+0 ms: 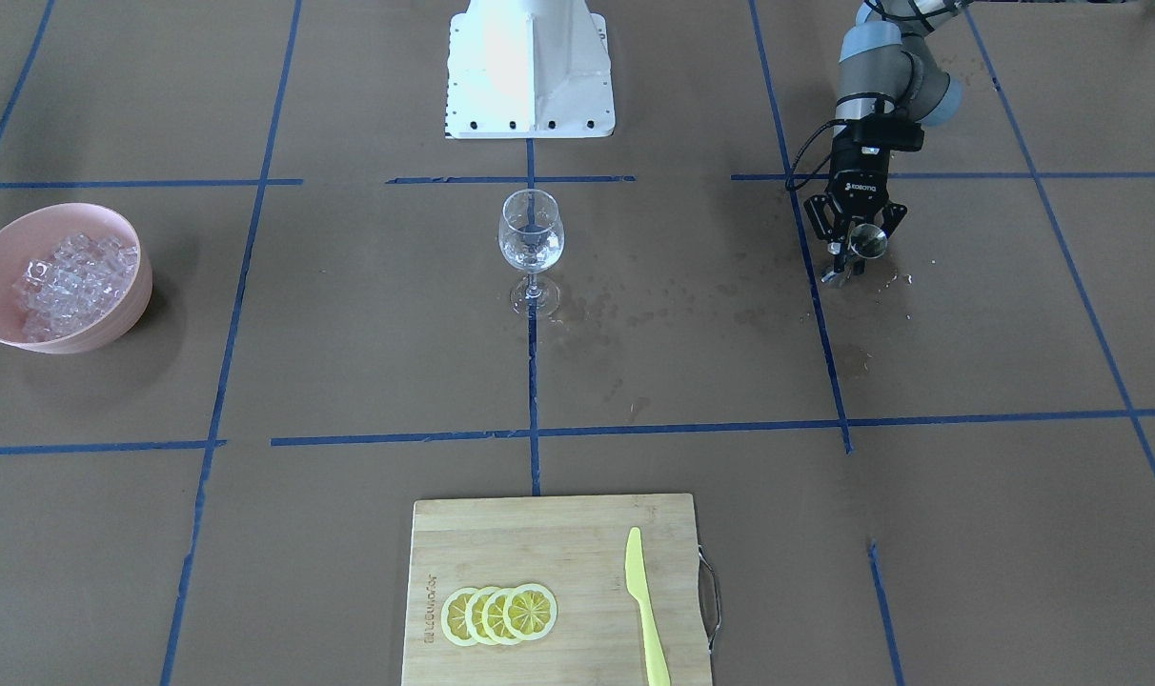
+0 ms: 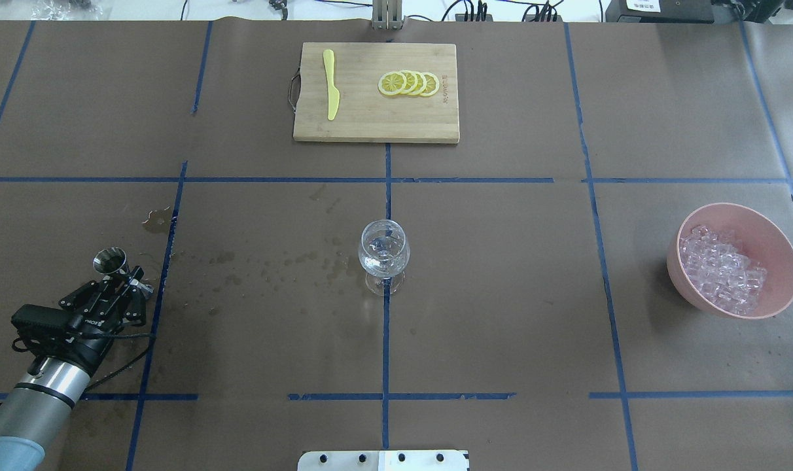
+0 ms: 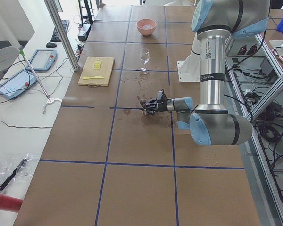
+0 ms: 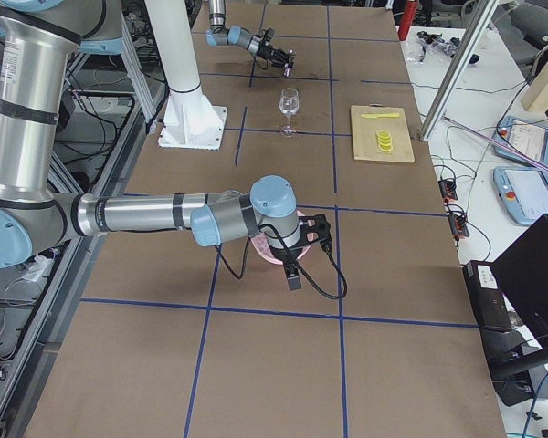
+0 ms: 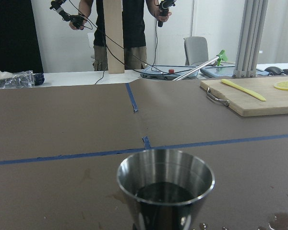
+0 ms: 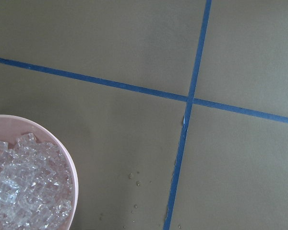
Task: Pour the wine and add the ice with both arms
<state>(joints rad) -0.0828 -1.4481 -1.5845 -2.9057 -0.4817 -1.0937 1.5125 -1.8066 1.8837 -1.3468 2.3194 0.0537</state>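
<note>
Left tool is low over the tabletop on the robot's left side. It looks pinched on the waist of a small metal cup, which stands upright. The left wrist view shows the cup's inside dark, so I can't tell whether any liquid is in it. Wet spots run across the tabletop from the cup toward the wine glass, which stands upright at centre, well apart from the cup. A little clear wine seems to sit low in the glass bowl, so the pour reads as done or nearly done, with some spilled on the way. No cubes visible in the glass. The ice is all heaped in the pink bowl far out on the robot's right, well apart from the glass. Right tool shows only in the right side view, near the bowl, and it is spread wide. Its wrist view looks down from above with the bowl at the lower left corner and no fingers in the shot. Judgement: roughly halfway. Left to do: set the cup down or park it, pick ice from the bowl, carry it to the glass and drop it in.
</note>
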